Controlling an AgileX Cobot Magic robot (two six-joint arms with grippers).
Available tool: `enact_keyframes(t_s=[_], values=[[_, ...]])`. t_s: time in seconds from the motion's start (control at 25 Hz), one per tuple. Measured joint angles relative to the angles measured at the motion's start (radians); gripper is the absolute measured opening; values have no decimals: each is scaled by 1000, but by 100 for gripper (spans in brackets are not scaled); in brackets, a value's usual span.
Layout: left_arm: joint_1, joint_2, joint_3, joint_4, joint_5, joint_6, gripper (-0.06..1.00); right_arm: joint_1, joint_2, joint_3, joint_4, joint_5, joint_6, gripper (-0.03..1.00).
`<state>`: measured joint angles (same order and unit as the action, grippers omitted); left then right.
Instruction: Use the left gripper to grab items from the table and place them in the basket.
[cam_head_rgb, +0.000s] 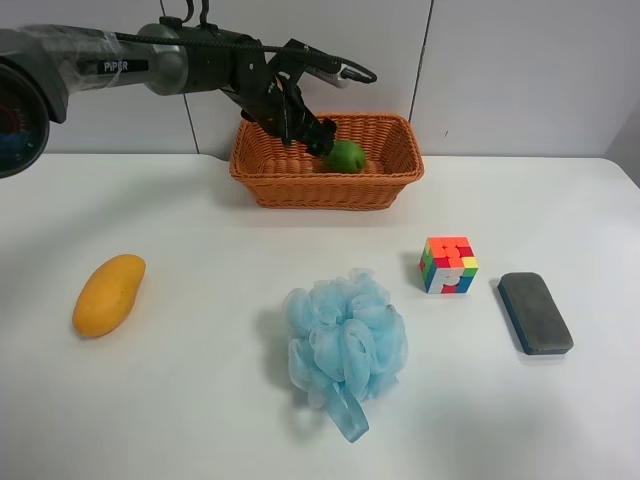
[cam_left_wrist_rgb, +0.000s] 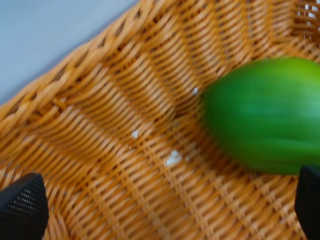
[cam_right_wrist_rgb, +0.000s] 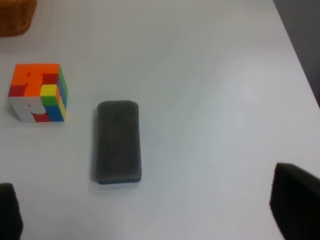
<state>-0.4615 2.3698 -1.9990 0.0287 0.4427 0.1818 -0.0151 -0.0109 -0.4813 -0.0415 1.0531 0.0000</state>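
Note:
The wicker basket stands at the back of the white table. A round green fruit lies inside it, and shows blurred in the left wrist view on the woven floor. The arm at the exterior high view's left reaches over the basket. Its left gripper is open just above the fruit, with nothing between its fingers. On the table lie the mango, blue pouf, puzzle cube and eraser. The right gripper is open on the near side of the eraser and cube.
A white wall rises behind the table. The right arm does not show in the exterior high view. The table's edge runs far from the eraser.

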Motion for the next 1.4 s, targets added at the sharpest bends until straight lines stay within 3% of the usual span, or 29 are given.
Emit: enact_keyframes(t_s=[0.2,0.56,0.8,1.16,1.24,1.4], values=[[0,-79,0,21,142,-26,99,0,0,0,0,0,0,99],[0,-385,-1,134,724,-70,99,0,0,0,0,0,0,99],[-1,-726,131,220,758,-105,99,0,0,0,0,0,0,99],[4,-1332,605,351,766,-287,99,0,0,0,0,0,0,99],[41,-1466,695,358,766,-304,99,0,0,0,0,0,0,99],[198,-1694,868,342,766,-312,99,0,0,0,0,0,0,99]])
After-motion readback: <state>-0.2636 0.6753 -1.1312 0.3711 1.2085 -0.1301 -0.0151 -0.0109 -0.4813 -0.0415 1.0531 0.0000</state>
